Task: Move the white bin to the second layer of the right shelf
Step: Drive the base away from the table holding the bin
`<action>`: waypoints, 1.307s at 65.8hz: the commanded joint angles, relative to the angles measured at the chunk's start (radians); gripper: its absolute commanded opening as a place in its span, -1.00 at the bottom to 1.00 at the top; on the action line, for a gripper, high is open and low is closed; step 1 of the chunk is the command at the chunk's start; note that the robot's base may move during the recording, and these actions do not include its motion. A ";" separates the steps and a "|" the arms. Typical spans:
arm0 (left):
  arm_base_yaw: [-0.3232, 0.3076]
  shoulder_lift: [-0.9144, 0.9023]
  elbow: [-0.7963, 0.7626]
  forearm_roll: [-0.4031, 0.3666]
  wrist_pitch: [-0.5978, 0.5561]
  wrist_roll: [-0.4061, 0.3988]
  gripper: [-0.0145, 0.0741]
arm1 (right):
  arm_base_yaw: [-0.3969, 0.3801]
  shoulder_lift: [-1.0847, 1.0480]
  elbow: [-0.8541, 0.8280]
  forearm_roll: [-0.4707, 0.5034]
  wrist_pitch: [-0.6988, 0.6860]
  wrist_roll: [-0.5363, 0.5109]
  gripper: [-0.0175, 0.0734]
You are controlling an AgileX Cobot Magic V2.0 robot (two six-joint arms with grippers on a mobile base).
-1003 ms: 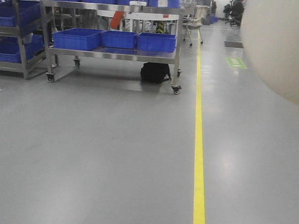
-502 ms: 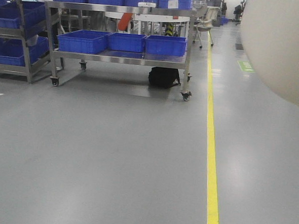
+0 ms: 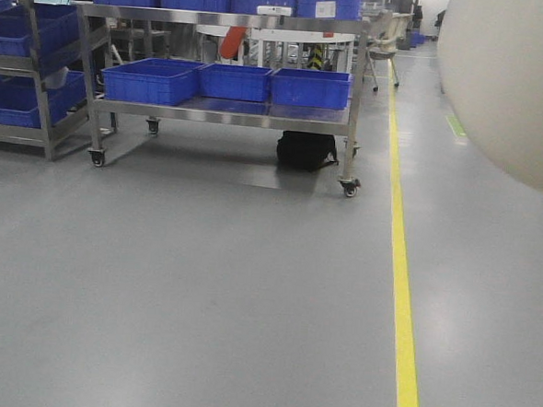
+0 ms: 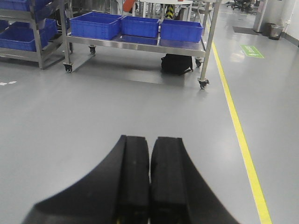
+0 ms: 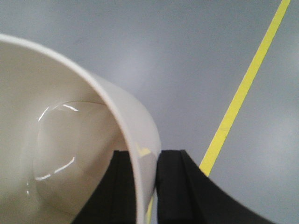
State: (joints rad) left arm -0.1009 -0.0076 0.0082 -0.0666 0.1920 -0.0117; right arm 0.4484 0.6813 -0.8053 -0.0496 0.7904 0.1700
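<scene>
The white bin [image 3: 518,89], a glossy cream tub, fills the upper right of the front view, held up close to the camera. In the right wrist view my right gripper [image 5: 146,153] is shut on the white bin's [image 5: 70,140] wall, one black finger inside the rim and the other outside, above bare grey floor. My left gripper [image 4: 150,140] is shut with nothing between its pads, pointing out over the floor. The right shelf second layer is in view ahead.
A steel cart on casters [image 3: 356,98] stands ahead with blue crates [image 3: 150,78] on its lower level and a black bag [image 3: 305,150] under it. Another rack of blue crates [image 3: 26,69] is at far left. A yellow floor line [image 3: 401,267] runs along the right.
The cart and the yellow line have slid to the right in the front view and look slightly nearer. The white bin keeps its place in the view, still gripped.
</scene>
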 commanded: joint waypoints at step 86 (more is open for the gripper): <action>-0.003 -0.021 0.027 -0.002 -0.089 -0.010 -0.48 | -0.001 -0.004 -0.029 -0.010 -0.086 -0.001 -0.49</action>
State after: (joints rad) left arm -0.1009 -0.0076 0.0082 -0.0666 0.1920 -0.0117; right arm 0.4484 0.6798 -0.8053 -0.0511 0.7904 0.1700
